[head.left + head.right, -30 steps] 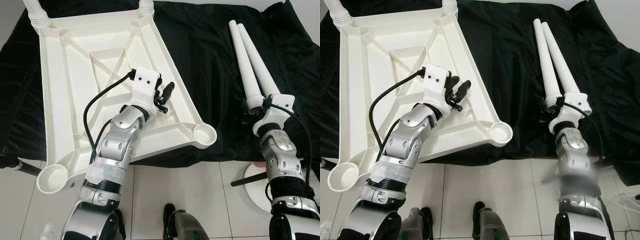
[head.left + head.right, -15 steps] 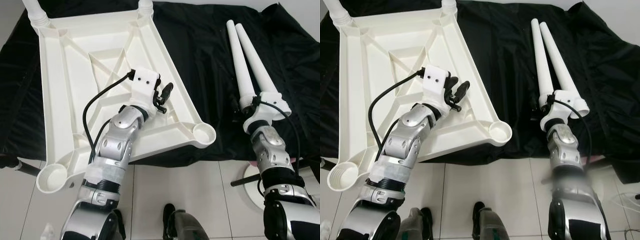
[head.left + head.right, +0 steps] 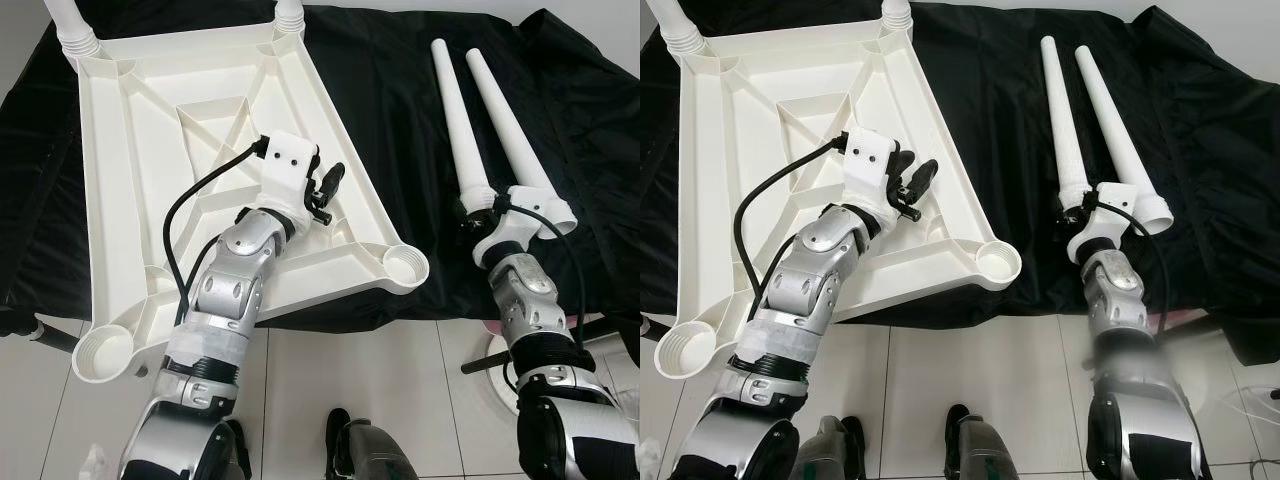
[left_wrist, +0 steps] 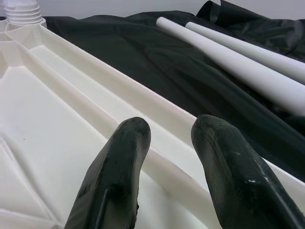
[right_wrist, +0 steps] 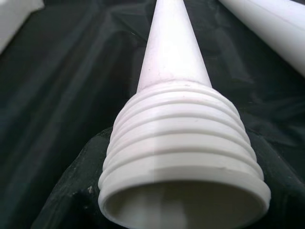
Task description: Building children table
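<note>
Right gripper (image 5: 181,210) clasps a white leg's (image 3: 455,110) threaded end; left gripper (image 4: 167,157) (fingers parted) above upturned tabletop (image 3: 150,150)

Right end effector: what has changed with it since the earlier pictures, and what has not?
The right end effector, closed on one leg's threaded end, has carried it toward the robot's left, away from the other leg. The tabletop and the left end effector over it stayed put.

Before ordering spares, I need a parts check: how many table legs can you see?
4. Two legs lie loose on the black cloth: left loose leg, held by the right end effector, and right loose leg. Two are screwed into the tabletop's far corners.
</note>
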{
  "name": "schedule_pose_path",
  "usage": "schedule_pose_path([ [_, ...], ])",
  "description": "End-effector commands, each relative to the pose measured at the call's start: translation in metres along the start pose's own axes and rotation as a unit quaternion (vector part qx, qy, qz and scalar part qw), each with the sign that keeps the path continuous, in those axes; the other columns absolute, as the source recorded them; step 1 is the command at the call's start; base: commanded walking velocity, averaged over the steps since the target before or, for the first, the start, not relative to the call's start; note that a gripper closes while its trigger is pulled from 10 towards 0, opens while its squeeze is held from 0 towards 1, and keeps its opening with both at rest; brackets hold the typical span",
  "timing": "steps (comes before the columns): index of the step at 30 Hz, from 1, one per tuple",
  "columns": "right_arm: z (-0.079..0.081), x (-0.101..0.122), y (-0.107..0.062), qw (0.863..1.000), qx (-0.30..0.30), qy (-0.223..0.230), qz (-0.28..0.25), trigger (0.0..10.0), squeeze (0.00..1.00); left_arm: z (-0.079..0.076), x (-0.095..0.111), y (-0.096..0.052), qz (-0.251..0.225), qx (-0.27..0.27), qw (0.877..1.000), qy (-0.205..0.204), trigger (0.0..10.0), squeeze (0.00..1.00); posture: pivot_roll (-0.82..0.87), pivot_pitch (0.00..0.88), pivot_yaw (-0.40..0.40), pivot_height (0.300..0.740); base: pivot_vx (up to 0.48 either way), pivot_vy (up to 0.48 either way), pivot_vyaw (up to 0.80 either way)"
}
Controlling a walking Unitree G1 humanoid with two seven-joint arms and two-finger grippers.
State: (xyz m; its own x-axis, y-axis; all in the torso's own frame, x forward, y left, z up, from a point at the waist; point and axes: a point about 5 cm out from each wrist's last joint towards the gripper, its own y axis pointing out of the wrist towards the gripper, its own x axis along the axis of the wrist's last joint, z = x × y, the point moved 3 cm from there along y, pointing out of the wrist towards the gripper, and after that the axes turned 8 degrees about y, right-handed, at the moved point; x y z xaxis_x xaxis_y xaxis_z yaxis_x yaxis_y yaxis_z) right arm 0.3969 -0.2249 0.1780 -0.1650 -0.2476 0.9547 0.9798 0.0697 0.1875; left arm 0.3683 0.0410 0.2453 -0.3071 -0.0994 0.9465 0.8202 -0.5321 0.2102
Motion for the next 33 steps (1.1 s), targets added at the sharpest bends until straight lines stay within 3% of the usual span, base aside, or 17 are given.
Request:
schedule_pose_path([
  [1, 0.0, -0.009, -0.006, 1.0, -0.008, 0.014, 0.0, 10.0, 0.0, -0.003, 0.002, 0.003, -0.005, 0.0, 1.0, 0.009, 10.0, 0.0, 0.01, 0.22, -0.049, 0.74, 0.0, 0.0, 0.0],
  [7, -0.001, -0.006, -0.005, 1.0, -0.022, 0.006, -0.011, 10.0, 0.0, 0.0, 0.004, 0.005, -0.012, -0.001, 1.0, 0.012, 10.0, 0.0, 0.0, 0.201, -0.05, 0.74, 0.0, 0.0, 0.0],
  [12, 0.002, 0.0, -0.003, 0.994, -0.061, -0.078, -0.037, 10.0, 0.0, 0.007, 0.008, 0.008, -0.024, 0.001, 1.0, 0.021, 10.0, 0.0, 0.0, 0.157, -0.058, 0.74, 0.0, 0.0, 0.0],
  [19, 0.01, 0.009, -0.004, 0.988, -0.058, -0.126, -0.074, 10.0, 0.0, 0.017, 0.006, 0.005, -0.024, 0.001, 1.0, 0.017, 10.0, 0.0, 0.0, 0.124, -0.053, 0.74, 0.0, 0.0, 0.0],
  [25, 0.017, 0.012, -0.012, 0.989, -0.033, -0.095, -0.106, 10.0, 0.0, 0.02, 0.002, 0.001, -0.022, -0.006, 1.0, 0.018, 10.0, 0.0, 0.0, 0.113, -0.053, 0.74, 0.0, 0.0, 0.0],
  [32, 0.028, 0.021, -0.019, 0.982, -0.012, -0.104, -0.158, 10.0, 0.0, 0.018, 0.001, 0.001, -0.027, -0.026, 0.999, -0.002, 10.0, 0.0, 0.0, 0.102, -0.057, 0.74, 0.0, 0.0, 0.0],
  [33, 0.03, 0.022, -0.021, 0.98, -0.007, -0.108, -0.166, 10.0, 0.0, 0.017, 0.0, 0.0, -0.027, -0.035, 0.999, -0.013, 10.0, 0.29, 0.0, 0.1, -0.06, 0.74, 0.0, 0.0, 0.0],
])
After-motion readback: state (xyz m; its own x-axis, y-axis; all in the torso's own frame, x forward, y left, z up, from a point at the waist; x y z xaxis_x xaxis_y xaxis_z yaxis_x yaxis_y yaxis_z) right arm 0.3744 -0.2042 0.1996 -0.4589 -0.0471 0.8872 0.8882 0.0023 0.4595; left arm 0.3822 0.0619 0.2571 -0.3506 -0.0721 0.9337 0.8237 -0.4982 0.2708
